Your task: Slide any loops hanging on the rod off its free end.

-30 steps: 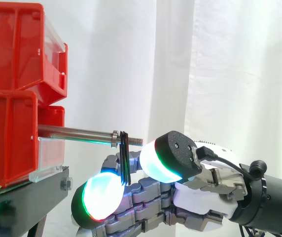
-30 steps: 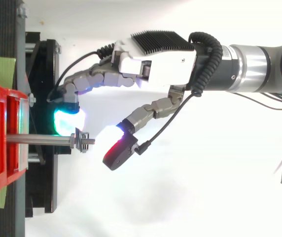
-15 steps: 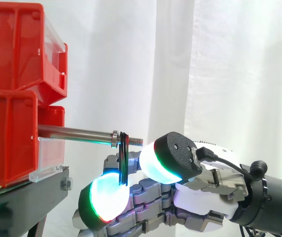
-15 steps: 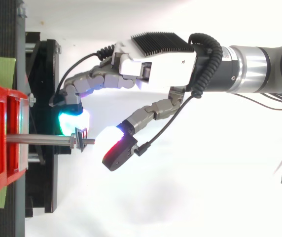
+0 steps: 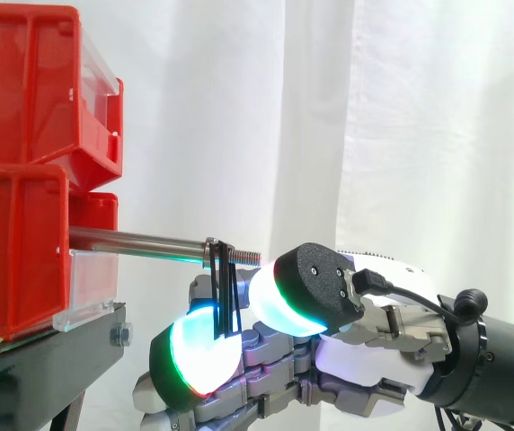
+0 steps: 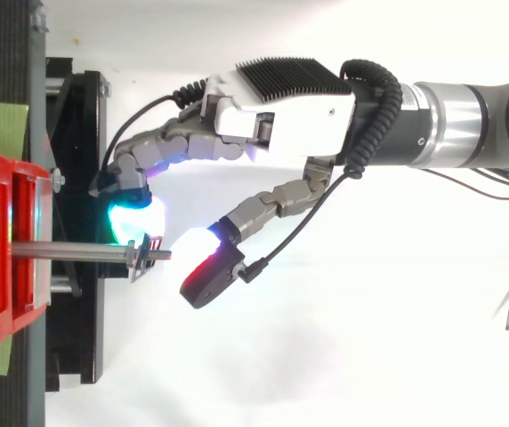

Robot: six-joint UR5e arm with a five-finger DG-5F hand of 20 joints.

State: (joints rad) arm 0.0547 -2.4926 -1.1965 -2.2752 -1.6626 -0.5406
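Hovering with the hand (image 6: 281, 116) beside the rod's (image 5: 140, 241) free end, grasp impossible to judge. Hanging black loops (image 5: 224, 287) tilted by the threaded tip: showing their full drop in side view, appearing as a small knot from above. Jutting from red bins (image 5: 14, 251).

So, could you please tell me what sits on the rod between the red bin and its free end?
In the side view, the rod is bare, then come a metal collar and the black loops, hanging just before the threaded tip.
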